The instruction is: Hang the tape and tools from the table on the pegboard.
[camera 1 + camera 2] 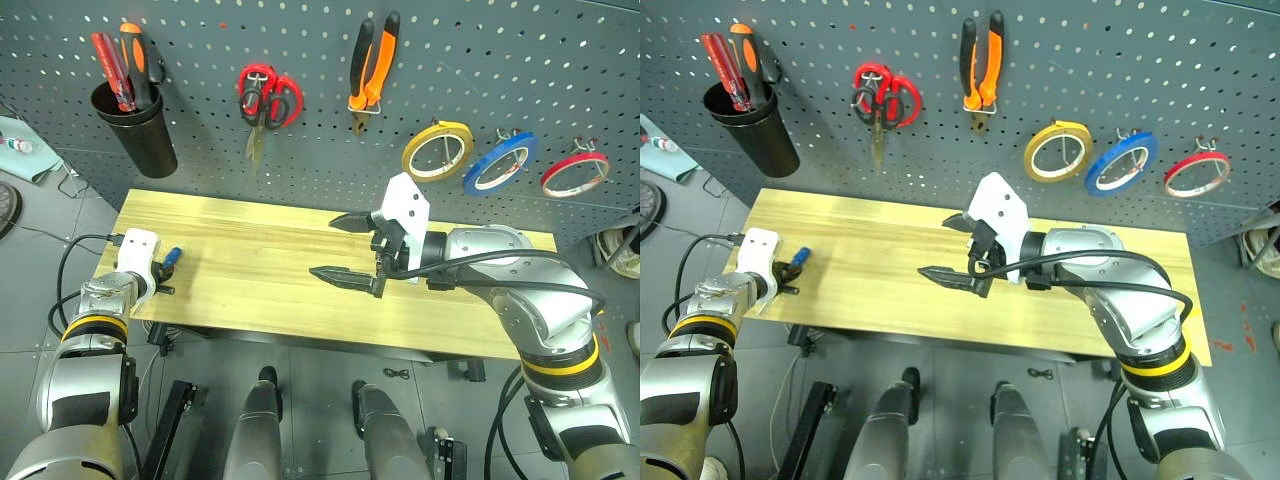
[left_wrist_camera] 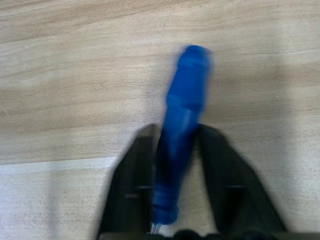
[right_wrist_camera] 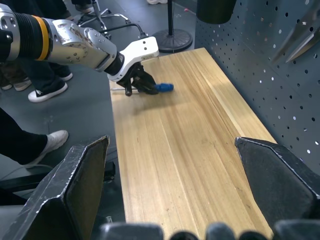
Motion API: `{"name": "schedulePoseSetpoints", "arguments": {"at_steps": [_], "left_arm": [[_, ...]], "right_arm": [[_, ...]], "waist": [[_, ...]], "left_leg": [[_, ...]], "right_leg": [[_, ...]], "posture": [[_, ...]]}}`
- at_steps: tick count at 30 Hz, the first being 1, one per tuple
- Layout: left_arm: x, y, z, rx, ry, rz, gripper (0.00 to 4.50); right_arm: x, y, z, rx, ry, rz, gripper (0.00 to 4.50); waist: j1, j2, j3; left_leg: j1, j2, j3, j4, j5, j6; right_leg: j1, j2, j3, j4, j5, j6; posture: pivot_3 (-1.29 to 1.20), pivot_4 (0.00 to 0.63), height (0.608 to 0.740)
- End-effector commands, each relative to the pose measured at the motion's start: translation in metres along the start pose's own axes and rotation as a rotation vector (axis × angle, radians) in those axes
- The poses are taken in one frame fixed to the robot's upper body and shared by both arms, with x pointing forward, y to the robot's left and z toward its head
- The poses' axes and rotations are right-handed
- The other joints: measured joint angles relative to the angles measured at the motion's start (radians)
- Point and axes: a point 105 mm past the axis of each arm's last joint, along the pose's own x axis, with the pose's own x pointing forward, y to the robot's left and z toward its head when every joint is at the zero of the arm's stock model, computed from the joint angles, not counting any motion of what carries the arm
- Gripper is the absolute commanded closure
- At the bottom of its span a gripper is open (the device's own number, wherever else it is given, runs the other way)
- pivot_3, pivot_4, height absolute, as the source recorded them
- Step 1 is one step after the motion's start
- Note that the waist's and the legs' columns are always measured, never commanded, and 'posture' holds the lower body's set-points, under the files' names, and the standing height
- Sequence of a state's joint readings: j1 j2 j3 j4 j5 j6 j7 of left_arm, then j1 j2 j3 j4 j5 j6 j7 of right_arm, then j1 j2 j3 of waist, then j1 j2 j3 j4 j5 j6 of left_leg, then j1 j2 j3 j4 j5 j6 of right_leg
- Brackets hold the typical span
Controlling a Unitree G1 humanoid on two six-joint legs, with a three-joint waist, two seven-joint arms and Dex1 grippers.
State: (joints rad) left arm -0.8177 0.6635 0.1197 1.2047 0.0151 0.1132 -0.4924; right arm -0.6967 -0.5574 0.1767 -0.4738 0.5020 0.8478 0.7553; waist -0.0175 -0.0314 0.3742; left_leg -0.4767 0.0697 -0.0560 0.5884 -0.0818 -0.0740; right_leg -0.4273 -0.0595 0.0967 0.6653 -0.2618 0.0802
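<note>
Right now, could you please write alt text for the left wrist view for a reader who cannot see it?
The left tool grips a blue-handled screwdriver between its two black fingers, the handle lying on the light wooden table and pointing away from the camera.

Screwdriver on table (right arm [image 1: 500,262] overhead)

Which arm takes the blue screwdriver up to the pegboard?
Left. Its fingers already flank the blue screwdriver at the table's left end; the right gripper hangs open mid-table.
</note>
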Motion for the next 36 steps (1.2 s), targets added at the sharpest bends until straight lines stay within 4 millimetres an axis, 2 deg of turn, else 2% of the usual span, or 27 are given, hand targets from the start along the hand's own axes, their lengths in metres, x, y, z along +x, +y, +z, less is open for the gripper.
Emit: {"name": "schedulePoseSetpoints", "arguments": {"at_steps": [1,3,8,10,12,16,20,22,25,27,32,36], "left_arm": [[-0.005,0.008,-0.008,-0.003,0.020,0.021,4.15],[-0.005,0.008,-0.002,-0.008,-0.001,0.016,4.15],[-0.021,-0.006,0.046,0.012,-0.194,-0.064,4.15],[-0.035,-0.014,0.065,-0.006,-0.279,-0.082,4.15],[-0.058,-0.031,0.087,-0.031,-0.400,-0.124,4.15],[-0.103,-0.066,0.119,-0.017,-0.591,-0.188,4.15],[-0.136,-0.083,0.156,0.005,-0.759,-0.156,4.15],[-0.147,-0.081,0.173,0.002,-0.829,-0.113,4.15],[-0.170,-0.073,0.211,0.021,-0.967,-0.029,4.15],[-0.179,-0.068,0.228,0.036,-1.026,0.008,4.15],[-0.206,-0.038,0.270,0.039,-1.179,0.182,4.15],[-0.218,-0.033,0.302,0.041,-1.297,0.200,4.15]], "right_arm": [[-0.001,-0.002,0.013,-0.050,-0.051,-0.008,0.00],[-0.001,-0.002,0.012,-0.051,-0.054,-0.012,0.00],[-0.009,-0.002,0.021,-0.024,-0.162,-0.045,0.00],[-0.013,-0.003,0.027,-0.010,-0.220,-0.058,0.00],[-0.019,-0.005,0.035,0.005,-0.268,-0.073,0.00],[-0.023,-0.010,0.049,0.020,-0.345,-0.100,0.00],[-0.026,-0.017,0.069,0.013,-0.448,-0.118,0.00],[-0.025,-0.020,0.076,0.008,-0.475,-0.123,0.00],[-0.024,-0.028,0.092,-0.014,-0.534,-0.139,0.00],[-0.023,-0.033,0.100,-0.019,-0.567,-0.150,0.00],[-0.022,-0.045,0.124,-0.062,-0.650,-0.188,0.00],[-0.024,-0.052,0.134,-0.070,-0.687,-0.213,0.00]], "waist": [[0.001,0.000,0.000],[0.002,0.000,0.000],[0.003,0.000,0.000],[0.006,0.000,0.000],[0.007,0.000,0.000],[0.009,-0.002,-0.002],[0.008,-0.002,-0.003],[0.008,-0.005,-0.007],[0.010,-0.010,-0.014],[0.013,-0.014,-0.018],[0.023,-0.017,-0.028],[0.034,-0.020,-0.036]], "left_leg": [[0.000,0.000,0.000,0.000,0.000,0.000],[0.000,0.000,0.000,0.000,0.000,0.000],[-0.001,0.000,0.000,-0.003,0.000,0.000],[-0.001,0.000,0.000,-0.006,0.001,-0.002],[-0.001,0.000,0.000,-0.008,0.001,-0.002],[-0.001,0.000,0.000,-0.008,0.001,-0.002],[-0.001,0.000,-0.001,-0.008,0.002,-0.003],[-0.001,0.000,-0.001,-0.008,0.003,-0.003],[-0.001,0.000,-0.001,-0.008,0.003,-0.003],[-0.001,0.000,-0.001,-0.008,0.003,-0.003],[-0.001,0.000,-0.001,-0.013,0.005,-0.005],[-0.002,0.000,-0.002,-0.016,0.005,-0.006]], "right_leg": [[0.000,0.000,0.000,0.000,0.000,0.000],[0.000,0.000,0.000,-0.001,0.000,0.000],[-0.001,0.000,0.000,-0.001,0.000,0.000],[-0.001,0.000,-0.001,-0.002,0.001,-0.002],[-0.002,0.000,-0.001,-0.002,0.004,-0.007],[-0.002,-0.001,-0.001,-0.003,0.004,-0.008],[-0.002,-0.001,-0.002,-0.003,0.004,-0.006],[-0.002,-0.001,-0.002,-0.003,0.003,-0.005],[-0.002,-0.001,-0.002,-0.003,0.003,-0.005],[-0.002,-0.001,-0.003,-0.004,0.004,-0.007],[-0.002,-0.001,-0.004,-0.008,0.006,-0.009],[-0.002,-0.001,-0.007,-0.010,0.006,-0.010]], "posture": [[0.03,0.446,0.740],[0.04,0.435,0.740],[0.04,0.393,0.740],[0.06,0.372,0.740],[0.07,0.362,0.740],[0.09,0.317,0.740],[0.12,0.289,0.740],[0.14,0.267,0.740],[0.16,0.242,0.740],[0.16,0.232,0.740],[0.16,0.208,0.740],[0.16,0.201,0.740]]}}
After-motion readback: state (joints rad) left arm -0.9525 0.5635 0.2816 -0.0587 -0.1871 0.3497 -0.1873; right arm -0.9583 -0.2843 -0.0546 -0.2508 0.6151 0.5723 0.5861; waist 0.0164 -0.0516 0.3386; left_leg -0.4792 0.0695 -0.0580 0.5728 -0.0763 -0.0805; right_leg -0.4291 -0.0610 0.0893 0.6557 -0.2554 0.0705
